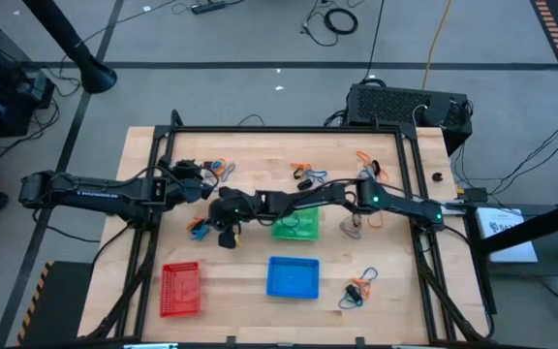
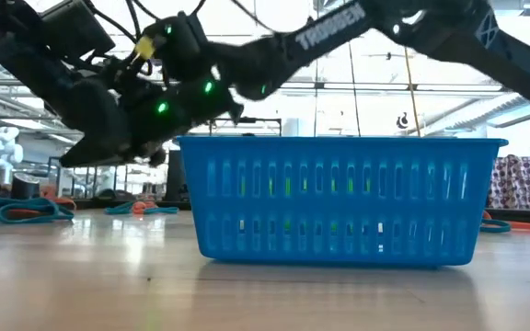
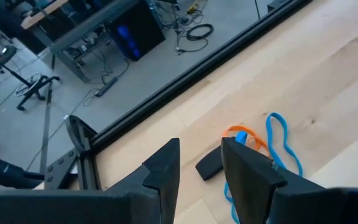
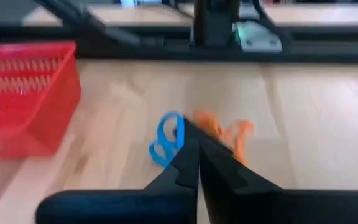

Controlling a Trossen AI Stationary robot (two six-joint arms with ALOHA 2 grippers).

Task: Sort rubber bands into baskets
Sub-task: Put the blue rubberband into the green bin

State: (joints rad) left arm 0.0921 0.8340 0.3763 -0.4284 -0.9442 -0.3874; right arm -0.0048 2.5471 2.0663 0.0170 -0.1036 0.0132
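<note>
The floor (image 1: 260, 39) is gray with dark lines across it. Black cables (image 1: 337, 19) lie at about 12 o'clock, and a yellow cord (image 1: 438, 34) runs near 1 o'clock. A black box (image 1: 405, 105) sits beside the wooden table (image 1: 240, 286).
</note>
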